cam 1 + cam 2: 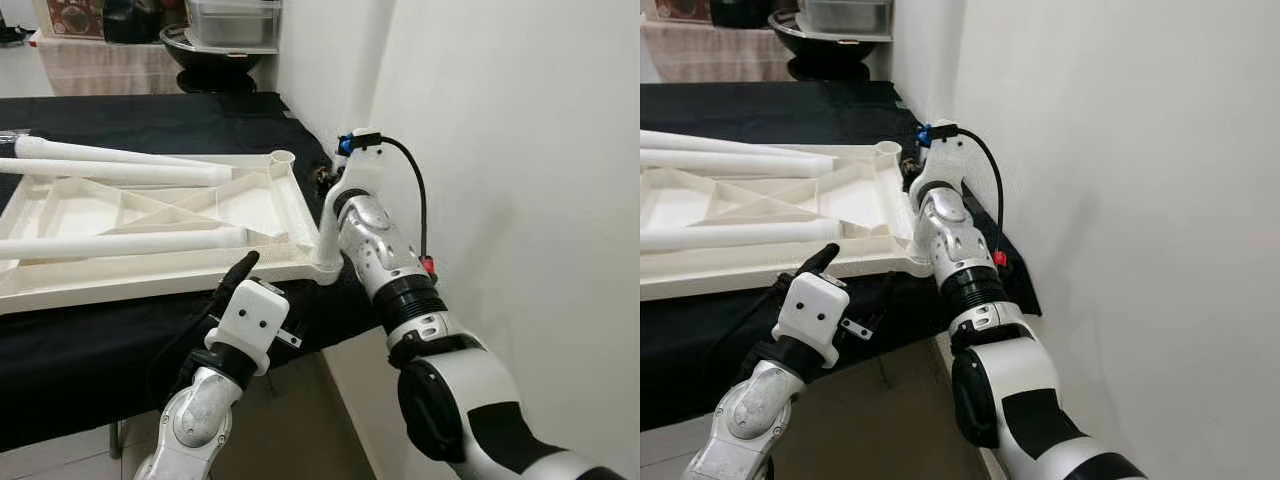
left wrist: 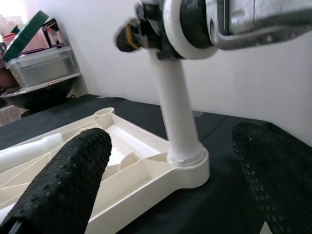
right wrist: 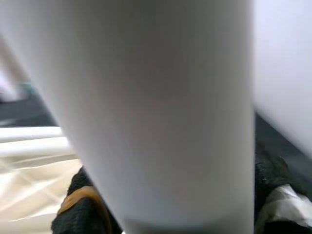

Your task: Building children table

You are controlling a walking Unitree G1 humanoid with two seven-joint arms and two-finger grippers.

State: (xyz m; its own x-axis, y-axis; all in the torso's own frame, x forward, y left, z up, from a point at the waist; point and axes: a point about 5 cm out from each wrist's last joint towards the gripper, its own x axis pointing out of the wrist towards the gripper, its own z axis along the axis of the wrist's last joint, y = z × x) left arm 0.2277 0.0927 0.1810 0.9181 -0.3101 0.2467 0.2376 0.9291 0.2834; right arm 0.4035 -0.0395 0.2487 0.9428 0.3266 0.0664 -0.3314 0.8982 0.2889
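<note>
A white plastic table top (image 1: 100, 280) lies upside down on the black-covered table. Three loose white legs (image 1: 120, 172) rest across it. A fourth leg (image 1: 328, 235) stands upright in the near right corner socket (image 2: 187, 165). My right gripper (image 1: 325, 180) is shut around the middle of this leg (image 3: 161, 112), with its black fingers (image 3: 83, 209) on either side. My left gripper (image 1: 245, 275) hovers open at the table top's front edge, just left of that corner. Its fingers (image 2: 68, 180) are spread wide and hold nothing. The far right corner socket (image 1: 283, 158) is empty.
A white wall (image 1: 500, 150) runs close along the right side of the table. At the back stand a black bowl (image 1: 210, 50) and a clear plastic box (image 1: 235, 20). The black cloth (image 1: 100, 350) hangs over the near table edge.
</note>
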